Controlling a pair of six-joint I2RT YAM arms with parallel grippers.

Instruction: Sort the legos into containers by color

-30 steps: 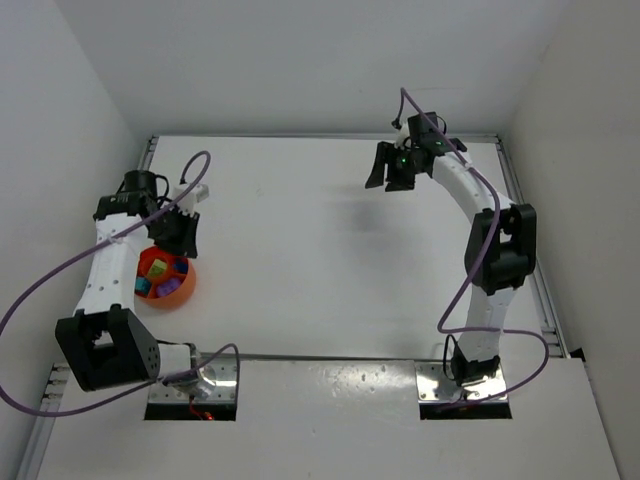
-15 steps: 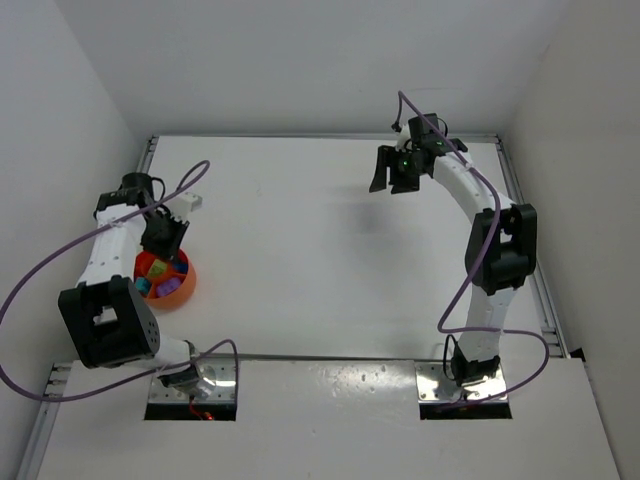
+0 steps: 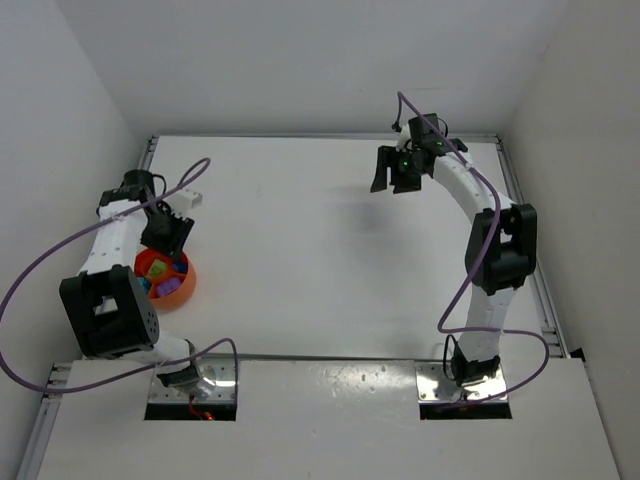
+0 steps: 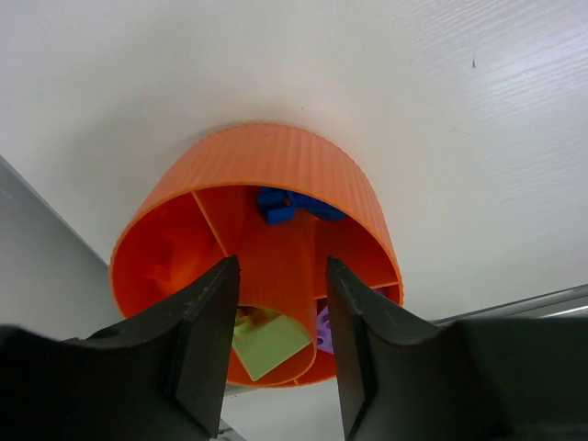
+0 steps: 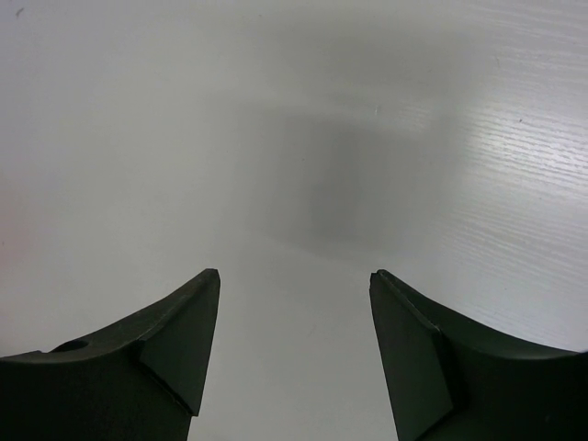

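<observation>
Top view: orange bowl (image 3: 188, 287) near table (image 3: 300, 260) left edge, legos (image 3: 160, 272) inside; left gripper (image 3: 165, 236) right over it, right gripper (image 3: 392, 172) well apart, far right.
Left wrist: fingers parted, nothing pinched (blue bricks (image 4: 289, 204) in bowl's far compartment).
Right wrist: fingers spread wide, empty.

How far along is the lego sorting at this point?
Done: blue legos lie in the far compartment of the orange bowl, a yellow-green piece in a nearer one, and a purple piece beside it. In hand: nothing. The left gripper hangs open over the bowl and the right gripper is open above the table. Left: no loose legos are visible, so it looks nearly finished.
</observation>
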